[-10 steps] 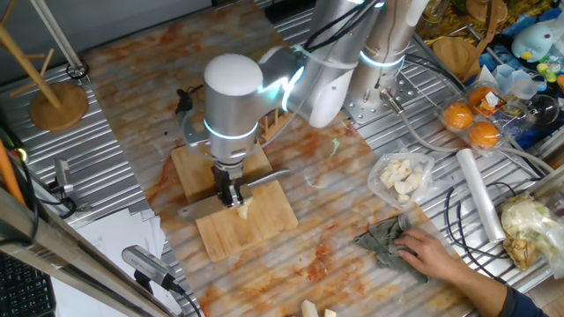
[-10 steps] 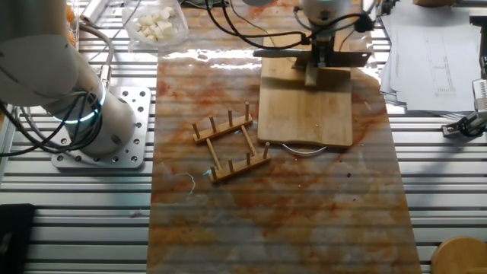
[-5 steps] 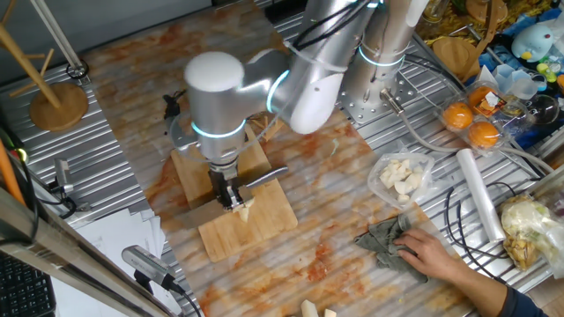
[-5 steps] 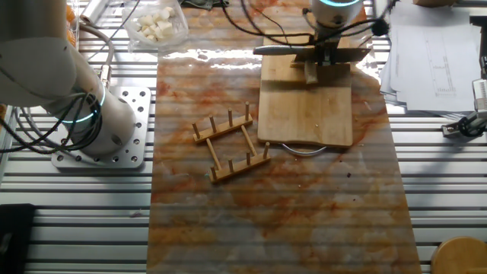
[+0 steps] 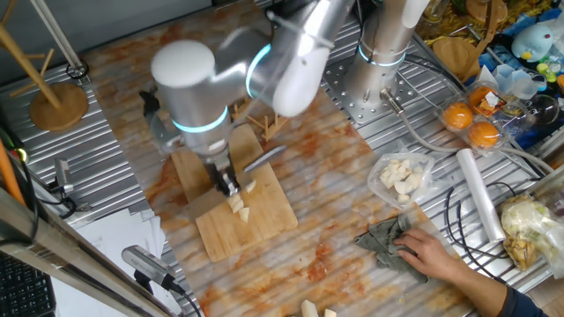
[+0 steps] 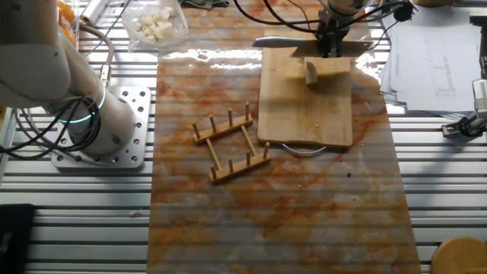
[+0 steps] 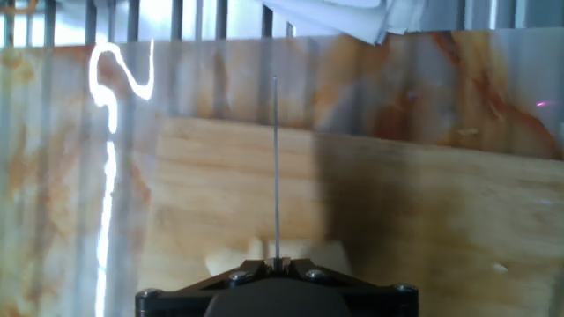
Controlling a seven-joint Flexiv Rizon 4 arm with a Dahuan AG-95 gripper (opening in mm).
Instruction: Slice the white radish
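White radish [image 5: 239, 210] lies on the bamboo cutting board [image 5: 264, 220], as pale pieces in a short row running toward the board's near edge in one fixed view; in the other fixed view it reads as a single pale chunk [image 6: 310, 71] near the board's far end [image 6: 304, 114]. Gripper [image 5: 227, 182] is closed on a knife [image 5: 262, 160], whose handle runs out to the right over the board's far right part. Radish sits just beside the fingertips, on their near side, slightly right; contact between blade and radish cannot be told. In the other fixed view the gripper [image 6: 328, 47] hangs over the board's far edge, knife [image 6: 285, 43] reaching left along that edge, radish just on the near side of it. Hand view: the blade [image 7: 275, 167] shows edge-on as a thin vertical line over the board [image 7: 423, 229], with pale radish [image 7: 264, 254] at the frame bottom, straddling the blade line directly at the gripper body. Board rests on a marbled orange-stained table [image 5: 352, 176].
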